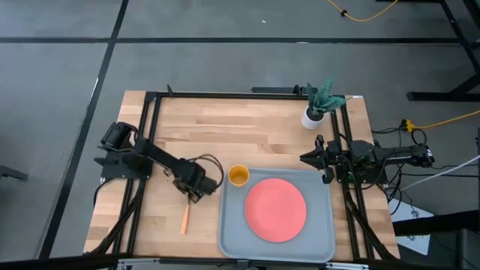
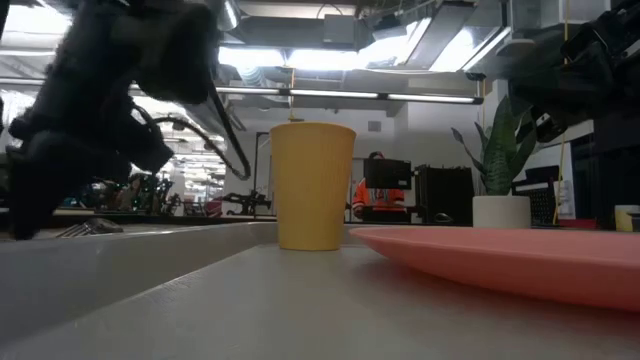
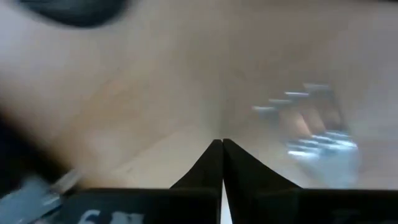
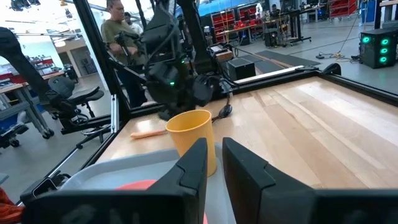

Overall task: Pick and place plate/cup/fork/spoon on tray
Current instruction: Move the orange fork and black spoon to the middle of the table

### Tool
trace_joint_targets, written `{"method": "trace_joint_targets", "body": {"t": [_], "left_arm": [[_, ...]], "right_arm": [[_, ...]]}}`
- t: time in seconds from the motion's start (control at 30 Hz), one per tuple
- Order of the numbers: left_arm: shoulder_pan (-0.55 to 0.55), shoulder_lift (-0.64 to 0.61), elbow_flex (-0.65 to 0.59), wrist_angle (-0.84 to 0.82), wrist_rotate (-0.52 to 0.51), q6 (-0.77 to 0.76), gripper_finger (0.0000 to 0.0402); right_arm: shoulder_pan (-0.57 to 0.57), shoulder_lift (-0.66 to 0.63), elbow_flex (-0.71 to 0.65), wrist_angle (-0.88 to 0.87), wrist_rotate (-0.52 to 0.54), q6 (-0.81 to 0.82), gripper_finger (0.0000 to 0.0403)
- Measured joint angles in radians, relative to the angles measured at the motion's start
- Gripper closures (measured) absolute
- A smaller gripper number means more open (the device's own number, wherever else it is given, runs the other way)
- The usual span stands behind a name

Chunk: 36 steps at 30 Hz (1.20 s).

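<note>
The coral-pink plate (image 1: 275, 209) lies flat in the light grey tray (image 1: 232, 236). The yellow-orange cup (image 1: 238, 176) stands upright in the tray's far left corner. The fork (image 1: 184, 217) lies on the wood left of the tray, and its tines show blurred in the left wrist view (image 3: 317, 134). My left gripper (image 1: 195, 191) is shut and low over the table, just beyond the fork's tine end. My right gripper (image 1: 322, 160) is a little open and empty by the tray's far right corner. The black spoon shows near my left gripper.
A white pot with a green plant (image 1: 315, 112) stands at the table's far right. Bare wood (image 1: 247, 127) lies beyond the tray. Black frame rails (image 1: 146, 142) run along the table's left and right sides. People show in the room behind (image 4: 118, 28).
</note>
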Motion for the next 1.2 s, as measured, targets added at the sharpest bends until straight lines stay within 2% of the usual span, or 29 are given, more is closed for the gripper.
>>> {"method": "trace_joint_targets", "body": {"t": [0.13, 0.27, 0.37, 0.53, 0.7, 0.8, 1.0, 1.2], "left_arm": [[0.018, -0.017, 0.011, -0.082, 0.064, 0.075, 0.0401], [-0.032, -0.027, 0.058, -0.079, 0.143, 0.082, 0.0401], [-0.088, -0.034, 0.076, -0.003, 0.220, 0.052, 0.0401], [-0.196, -0.031, 0.074, 0.148, 0.311, -0.082, 0.0401], [-0.277, -0.021, 0.074, 0.247, 0.320, -0.233, 0.0401], [-0.298, 0.004, 0.073, 0.300, 0.318, -0.275, 0.0401], [-0.290, 0.038, 0.074, 0.450, 0.286, -0.264, 0.0401], [-0.239, 0.036, 0.076, 0.435, 0.170, -0.197, 0.0401]], "right_arm": [[0.000, 0.000, 0.000, 0.000, 0.000, 0.002, 0.0347], [0.000, 0.001, 0.000, -0.001, 0.000, 0.002, 0.0347], [0.000, 0.002, 0.000, 0.000, 0.000, 0.001, 0.0347], [0.000, 0.002, 0.000, -0.001, 0.000, 0.000, 0.0347], [0.000, 0.002, 0.000, -0.001, 0.000, 0.000, 0.0347], [0.000, 0.002, 0.000, -0.001, 0.000, -0.001, 0.0347], [0.000, 0.002, 0.000, -0.001, 0.000, -0.001, 0.0347], [0.000, 0.002, 0.000, -0.001, 0.000, -0.001, 0.0347]]}}
